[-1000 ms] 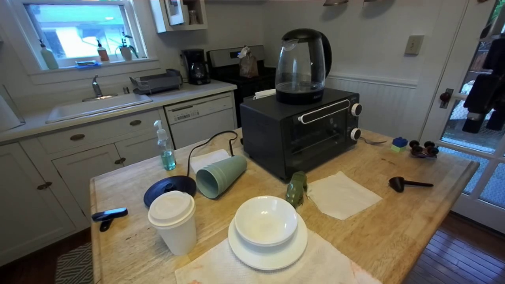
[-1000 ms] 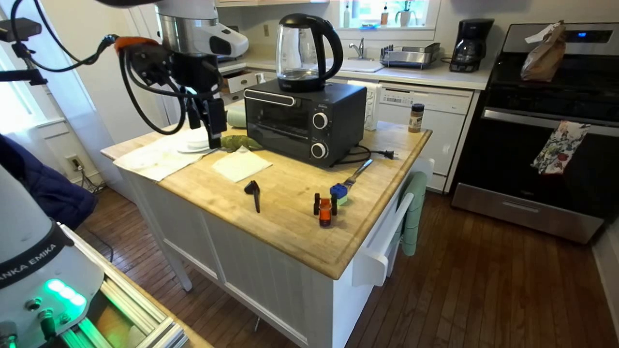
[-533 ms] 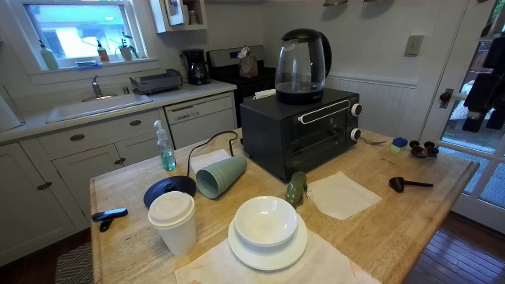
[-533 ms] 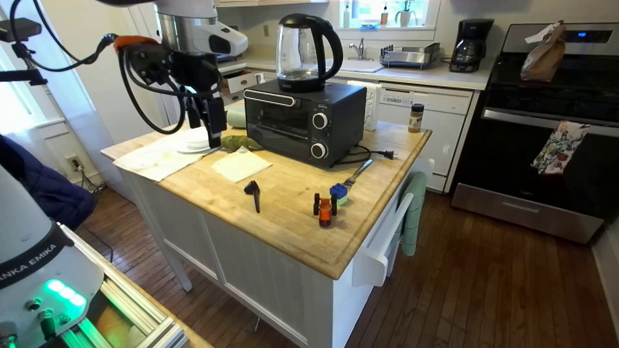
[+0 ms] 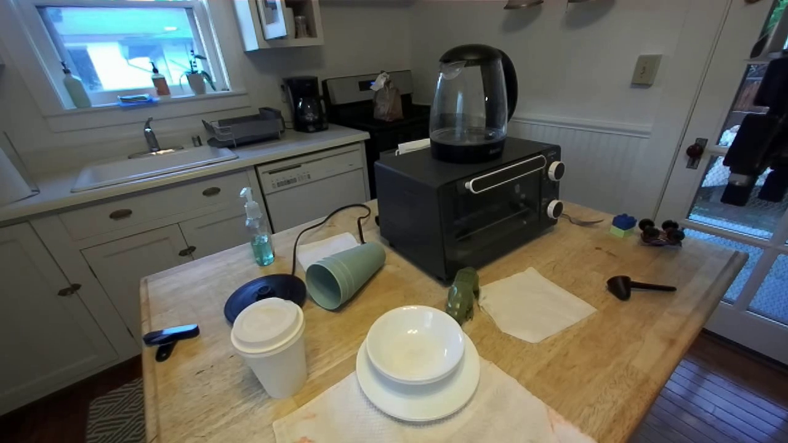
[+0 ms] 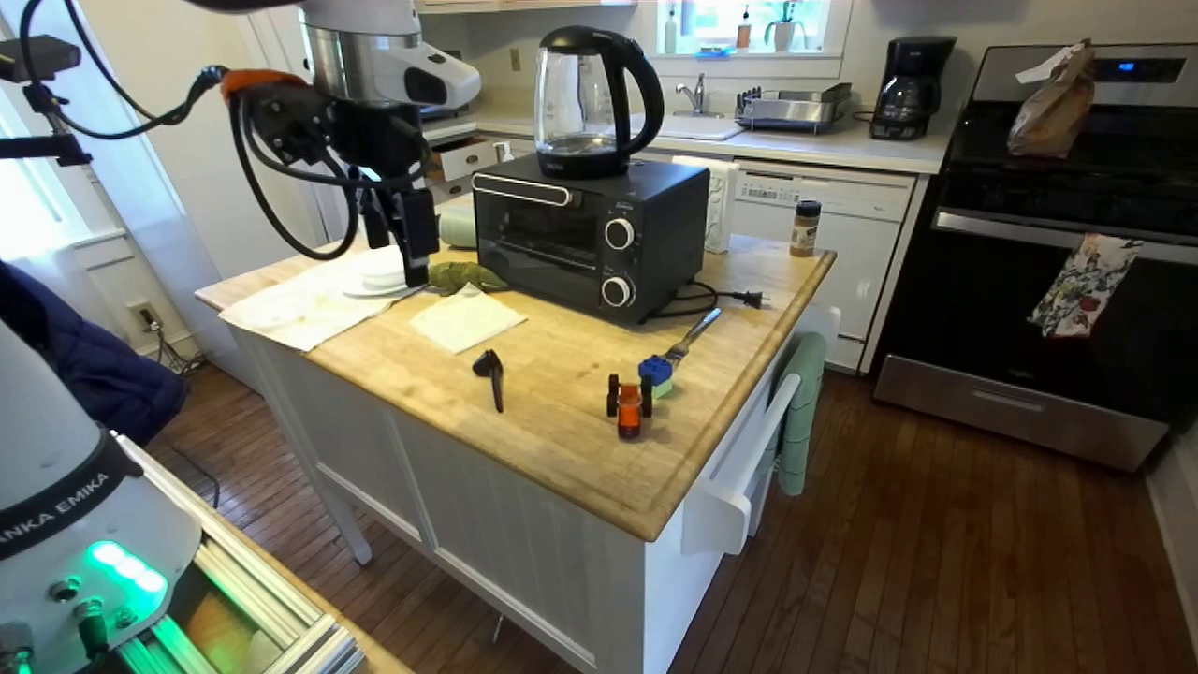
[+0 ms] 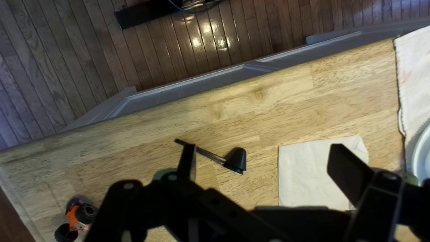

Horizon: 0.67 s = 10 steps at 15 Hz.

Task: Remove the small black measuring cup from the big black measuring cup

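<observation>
Black robot band (image 6: pixel 56 502): "ANKA EMIKA"

Near the bench's (image 7: pixel 289 114) long edge, black measuring cups (image 7: pixel 236 158) blend; I can't tell small from big!

Robot arm (image 6: pixel 374 80): exterior finish

Pale shell (image 6: pixel 56 445) with a black band (image 6: pixel 56 507) lettered “ANKA EMIKA” (cropped) in white, glowing green-white lights (image 6: pixel 127 566) and round dark sockets (image 6: pixel 64 590). Upper parts: silver cylindrical collar (image 6: pixel 346 65), white housing (image 6: pixel 456 77) with black oval cap (image 6: pixel 426 87), orange-red cover (image 6: pixel 262 81), looping black cables (image 6: pixel 323 255). Fingers (image 7: pixel 349 173): black and angular, on a black linkage (image 7: pixel 215 208) with round grey fasteners (image 7: pixel 128 186).
</observation>
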Motion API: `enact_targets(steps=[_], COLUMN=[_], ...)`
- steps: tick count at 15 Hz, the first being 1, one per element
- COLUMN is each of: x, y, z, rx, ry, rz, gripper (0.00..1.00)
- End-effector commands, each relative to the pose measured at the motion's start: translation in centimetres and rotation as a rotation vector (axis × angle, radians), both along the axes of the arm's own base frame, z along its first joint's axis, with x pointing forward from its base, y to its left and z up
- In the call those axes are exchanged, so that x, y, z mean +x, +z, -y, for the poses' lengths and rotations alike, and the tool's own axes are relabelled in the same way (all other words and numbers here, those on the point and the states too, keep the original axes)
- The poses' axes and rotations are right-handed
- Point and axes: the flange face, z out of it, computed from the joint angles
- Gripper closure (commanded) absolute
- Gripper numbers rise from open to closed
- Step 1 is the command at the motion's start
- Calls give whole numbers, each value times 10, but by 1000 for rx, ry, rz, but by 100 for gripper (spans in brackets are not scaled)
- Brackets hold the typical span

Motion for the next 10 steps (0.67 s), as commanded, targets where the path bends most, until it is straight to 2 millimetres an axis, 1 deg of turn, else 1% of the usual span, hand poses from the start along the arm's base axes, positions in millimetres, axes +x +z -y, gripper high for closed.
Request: enact_targets(steps=[1,4,6,7,10], x=[12,24,30,33,42], y=[-15,-46,-61,-71,-90], z=[19,40,49,54,67], rx=[-12,2,41,83,215], ry=[-53,-51,-42,-31,-15], rz=[-12,-22,-12,-7,28], gripper=[0,0,0,0,0])
